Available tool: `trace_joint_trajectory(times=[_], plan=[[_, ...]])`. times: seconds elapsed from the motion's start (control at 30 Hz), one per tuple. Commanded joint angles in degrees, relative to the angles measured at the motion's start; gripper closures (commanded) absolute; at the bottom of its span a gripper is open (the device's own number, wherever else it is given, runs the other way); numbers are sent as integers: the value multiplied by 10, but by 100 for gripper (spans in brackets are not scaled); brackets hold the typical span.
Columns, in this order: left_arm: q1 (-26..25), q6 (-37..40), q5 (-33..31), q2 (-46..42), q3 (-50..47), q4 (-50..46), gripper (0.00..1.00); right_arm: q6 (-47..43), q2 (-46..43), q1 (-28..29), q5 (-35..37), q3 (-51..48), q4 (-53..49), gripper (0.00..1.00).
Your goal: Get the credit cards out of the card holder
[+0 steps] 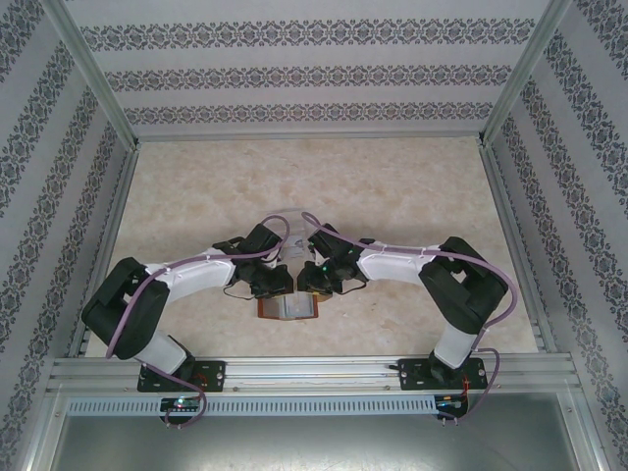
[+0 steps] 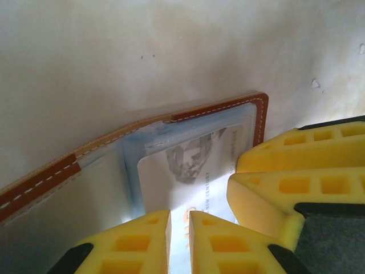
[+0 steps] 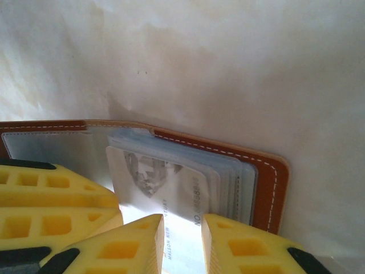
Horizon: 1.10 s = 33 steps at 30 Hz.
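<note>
The card holder point(image 1: 289, 310) lies open on the table, brown stitched leather point(image 2: 217, 108) round grey-blue pockets point(image 3: 239, 182). One pale credit card point(image 2: 182, 165) with a grey graphic sticks partly out of a pocket; in the right wrist view this card point(image 3: 154, 182) overlaps the stacked pockets. My left gripper point(image 2: 179, 231) hovers on the card's face, its jaws almost together with only a thin slit between them. My right gripper point(image 3: 182, 237) sits on the same card with a wider gap, gripping nothing. The two grippers point(image 1: 283, 292) point(image 1: 306, 290) meet tip to tip over the holder.
The right arm's yellow fingers point(image 2: 296, 177) crowd the left wrist view from the right, and the left arm's fingers point(image 3: 51, 200) crowd the right wrist view from the left. A faint clear plastic thing point(image 1: 285, 226) lies just behind the grippers. Metal rails point(image 1: 314, 373) border the near edge.
</note>
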Motion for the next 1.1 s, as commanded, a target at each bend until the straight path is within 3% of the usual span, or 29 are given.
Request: trace_joint_trajectory(times=[0.0, 1.07], plan=[[2, -5, 9, 8, -10, 21, 83, 6, 9, 4, 0, 4, -2, 73], [2, 29, -49, -14, 10, -68, 81, -18, -8, 2, 50, 7, -70, 72]])
